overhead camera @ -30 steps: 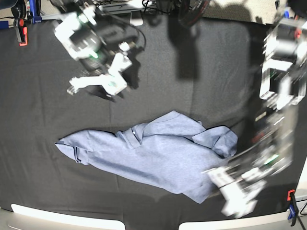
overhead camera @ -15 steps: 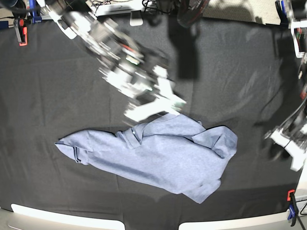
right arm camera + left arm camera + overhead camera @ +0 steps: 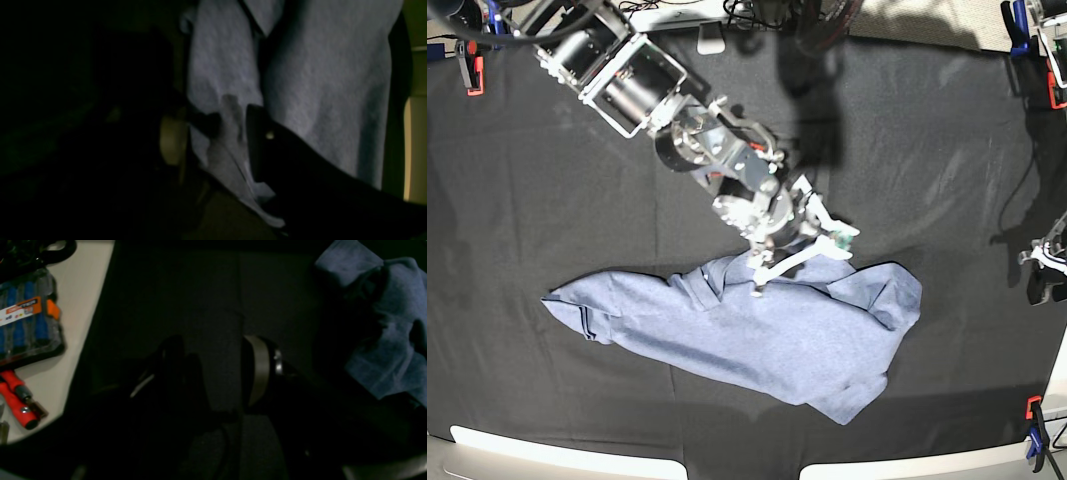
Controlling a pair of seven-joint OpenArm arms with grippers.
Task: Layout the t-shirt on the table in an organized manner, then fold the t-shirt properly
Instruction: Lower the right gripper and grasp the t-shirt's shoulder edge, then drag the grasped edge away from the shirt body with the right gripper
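The t-shirt (image 3: pixel 757 325) lies crumpled and slanted across the middle of the table (image 3: pixel 527 200), its blue-grey cloth bunched at the upper right. My right gripper (image 3: pixel 802 255) hovers at the shirt's upper edge. In the right wrist view its fingers stand apart astride a raised fold of the t-shirt (image 3: pixel 317 83), so the gripper (image 3: pixel 217 143) is open with cloth between them. Far from this, my left gripper (image 3: pixel 1045 268) sits at the table's right edge, off the shirt. Seen from the left wrist, this gripper (image 3: pixel 217 373) is open over bare black cloth, with the t-shirt (image 3: pixel 383 323) beyond it.
Orange clamps (image 3: pixel 472 65) (image 3: pixel 1034 425) grip the table's edges. In the left wrist view a blue-and-orange tool case (image 3: pixel 26 316) and a red-handled tool (image 3: pixel 16 393) lie on a pale surface beside the table. White strips (image 3: pixel 557 455) run along the front edge. Cables lie at the back.
My right arm swung from the back left down to the shirt's upper edge, and its fingers came a little closer together. My left arm drew back from the shirt's lower right corner to the right edge.
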